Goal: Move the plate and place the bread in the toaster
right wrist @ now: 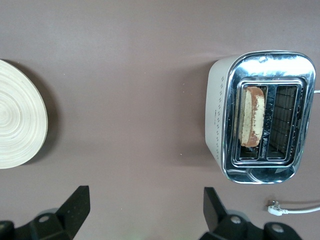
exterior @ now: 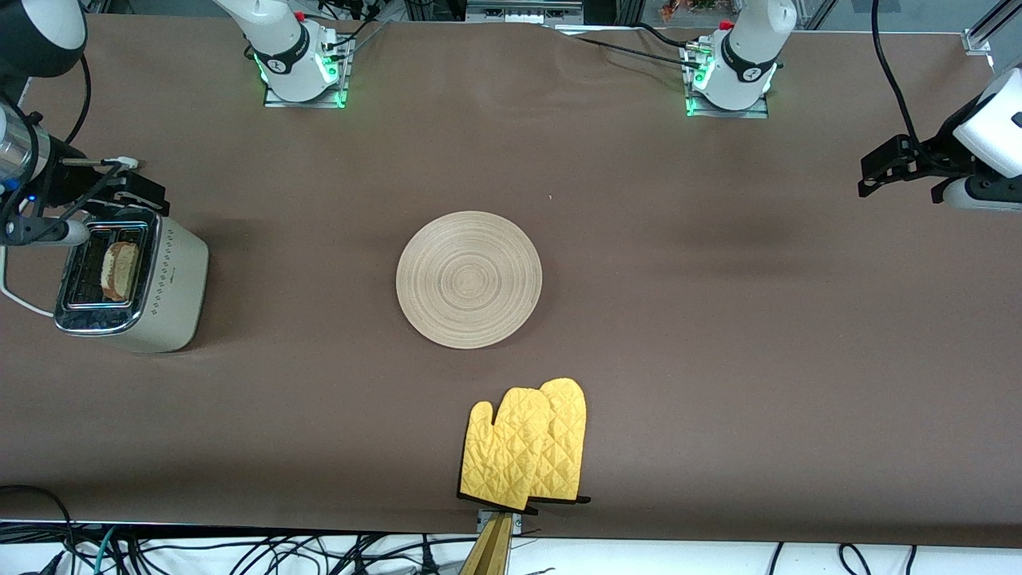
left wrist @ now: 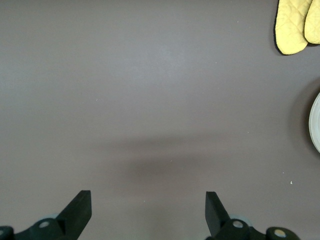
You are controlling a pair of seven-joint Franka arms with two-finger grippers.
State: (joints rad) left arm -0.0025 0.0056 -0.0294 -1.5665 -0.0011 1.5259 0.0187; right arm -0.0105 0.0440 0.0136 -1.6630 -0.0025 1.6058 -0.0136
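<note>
The cream toaster (exterior: 172, 287) stands at the right arm's end of the table. The bread (exterior: 120, 270) stands upright in the toaster slot that lies toward the plate. The bread (right wrist: 252, 116) and the toaster (right wrist: 217, 115) also show in the right wrist view. The wooden plate (exterior: 469, 279) lies flat and bare at the table's middle. My right gripper (exterior: 132, 190) hangs open and empty in the air by the toaster's end toward the bases; its fingers (right wrist: 75, 200) frame bare table. My left gripper (exterior: 878, 176) is open and empty over the left arm's end of the table.
Two yellow oven mitts (exterior: 527, 447) lie at the table edge nearest the front camera, nearer than the plate. The toaster's white cord and plug (right wrist: 272, 209) lie on the table beside the toaster. The plate's rim (left wrist: 316, 122) and the mitts (left wrist: 292, 25) show in the left wrist view.
</note>
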